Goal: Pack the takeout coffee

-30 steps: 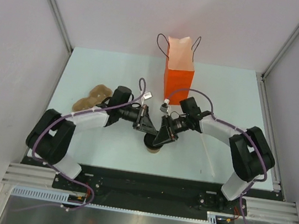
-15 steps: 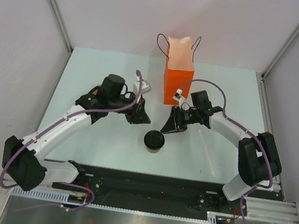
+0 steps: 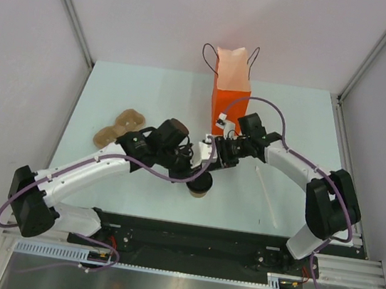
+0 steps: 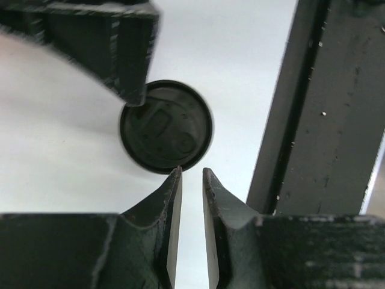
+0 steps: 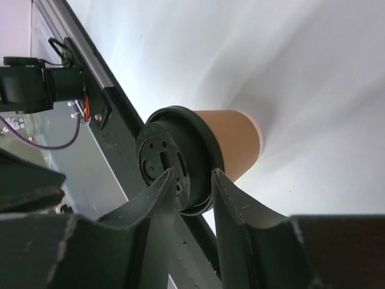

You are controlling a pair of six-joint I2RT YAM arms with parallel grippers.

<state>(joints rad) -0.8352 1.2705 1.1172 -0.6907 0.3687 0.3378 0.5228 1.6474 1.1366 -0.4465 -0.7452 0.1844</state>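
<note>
**Takeout coffee** [image 3: 200, 183] stood upright on the surface [image 3: 135, 93] with its black lid [image 4: 166, 126] on, just beyond the tips of both pincers. **Left pincer** [image 4: 191, 171]: fingers a narrow slit apart, holding nothing, with the lid directly ahead. **Right pincer** [image 5: 192, 173]: fingers slightly apart, the lid's rim showing through the gap and the tan cup wall [image 5: 231, 141] past it; contact could not be told. **Orange bag** [image 3: 230, 92] stood on the far side of the right pincer.

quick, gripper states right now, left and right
left gripper: slightly open, empty, tips just short of the black lid
right gripper: slightly open, holding nothing, tips over that lid
</note>
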